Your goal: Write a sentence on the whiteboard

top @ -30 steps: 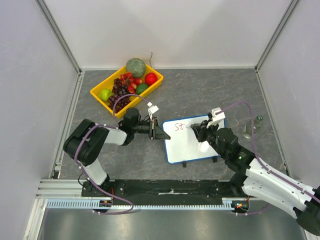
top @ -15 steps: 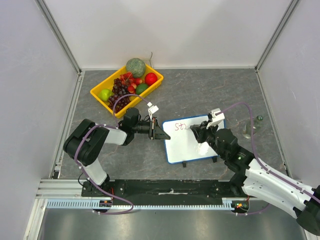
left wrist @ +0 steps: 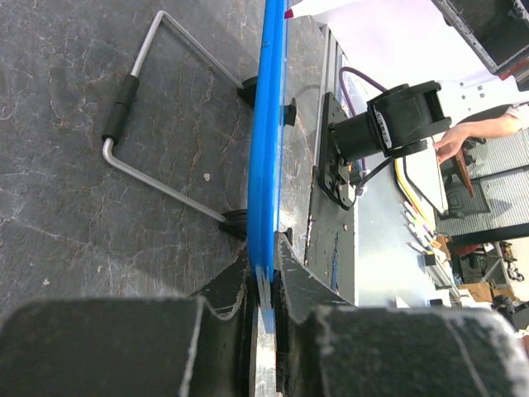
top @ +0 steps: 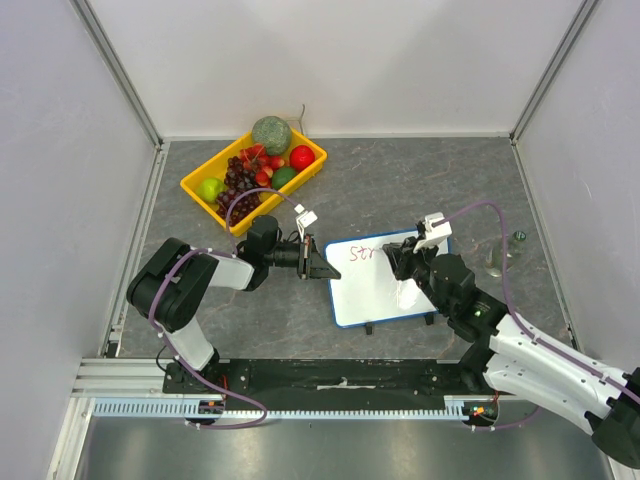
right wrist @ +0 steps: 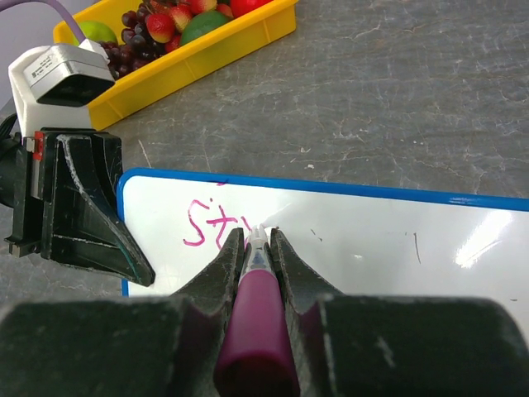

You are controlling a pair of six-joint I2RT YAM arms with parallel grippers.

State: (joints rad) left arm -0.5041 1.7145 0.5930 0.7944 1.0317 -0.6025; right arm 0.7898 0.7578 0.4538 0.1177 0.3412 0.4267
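The whiteboard, white with a blue rim, lies mid-table. My left gripper is shut on its left edge; the left wrist view shows the blue rim pinched in the left gripper. My right gripper is shut on a pink marker, with the tip touching the whiteboard. The sentence reads only "St" plus a further stroke, in pink, at the board's top left. The marker tip is at the end of the newest stroke.
A yellow tray of fruit sits at the back left. A clear bottle with a green cap is right of the board. The board's wire stand lies on the grey table. Walls enclose three sides.
The right gripper has shifted slightly right along the top line with the marker, and the pink writing has grown by a stroke. The left arm has not moved.
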